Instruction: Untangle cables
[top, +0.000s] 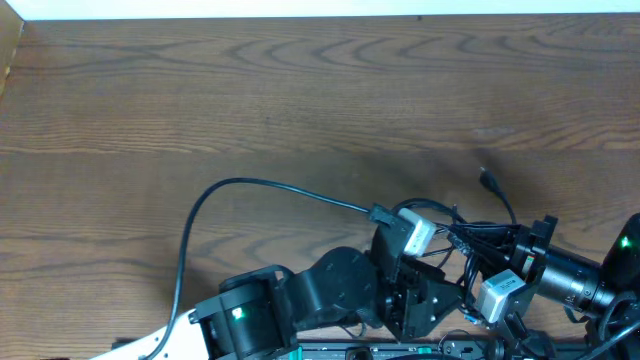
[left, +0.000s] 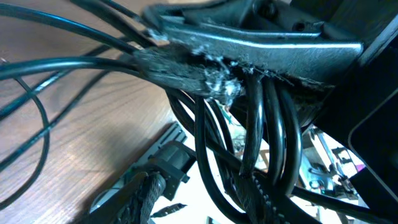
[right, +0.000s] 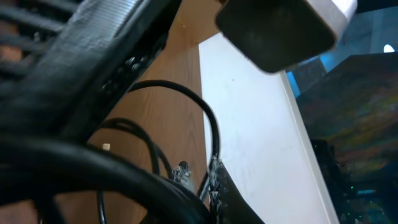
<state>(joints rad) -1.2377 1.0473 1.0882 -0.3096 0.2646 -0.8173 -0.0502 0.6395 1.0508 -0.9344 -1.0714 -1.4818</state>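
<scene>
Your right gripper (right: 212, 180) is pinched shut on a strand of the cables (top: 478, 236). Your left gripper (left: 205, 71) has strands bunched against it (clamped or not, I can't tell). The tangle sits near the table's (top: 300, 90) front edge, right of centre.
</scene>
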